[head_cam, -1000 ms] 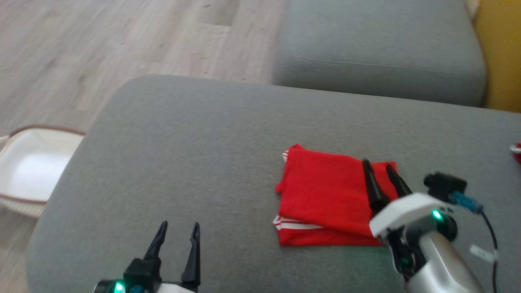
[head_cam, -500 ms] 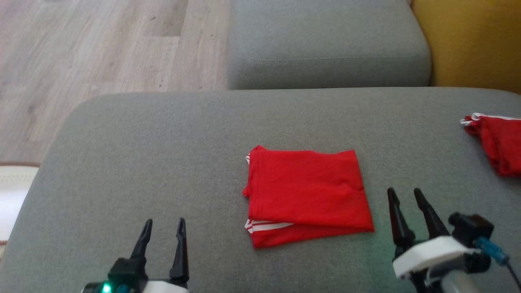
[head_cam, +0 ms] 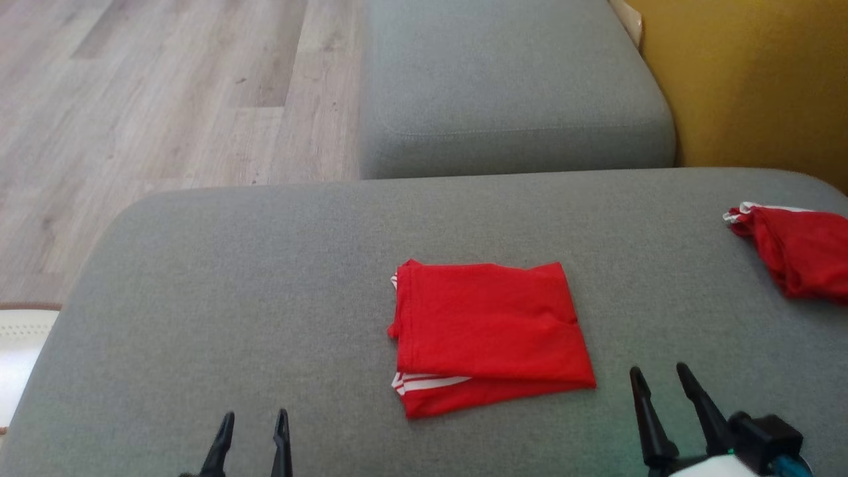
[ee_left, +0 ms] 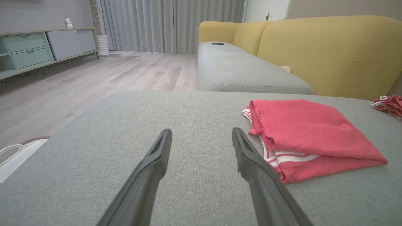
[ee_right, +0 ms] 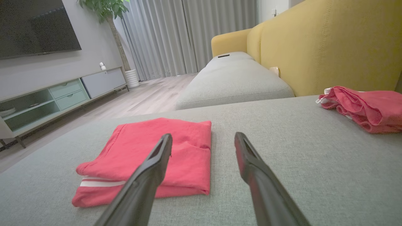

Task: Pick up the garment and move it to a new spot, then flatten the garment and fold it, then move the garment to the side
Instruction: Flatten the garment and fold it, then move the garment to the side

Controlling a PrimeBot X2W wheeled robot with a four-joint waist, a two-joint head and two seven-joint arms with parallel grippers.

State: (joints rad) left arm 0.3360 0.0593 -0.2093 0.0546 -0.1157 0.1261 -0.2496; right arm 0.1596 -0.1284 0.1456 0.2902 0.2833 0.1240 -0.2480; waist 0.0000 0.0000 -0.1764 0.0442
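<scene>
The garment (head_cam: 487,334) is red with white stripes and lies folded into a neat rectangle in the middle of the grey cushion (head_cam: 265,298). It also appears in the left wrist view (ee_left: 311,135) and the right wrist view (ee_right: 157,157). My left gripper (head_cam: 253,424) stands open at the lower left, well apart from the cloth. My right gripper (head_cam: 659,381) stands open just right of the garment's near corner, not touching it. Nothing sits between either pair of fingers.
A second red garment (head_cam: 798,248) lies crumpled at the cushion's right edge. A yellow sofa back (head_cam: 748,86) rises behind it, with another grey seat cushion (head_cam: 503,86) beyond. Wooden floor (head_cam: 132,99) is at the left, and a white basket (head_cam: 20,344) by the cushion's left edge.
My right gripper has pulled back off the folded garment toward me. The head camera has turned right, bringing more of the second red garment and yellow sofa into view.
</scene>
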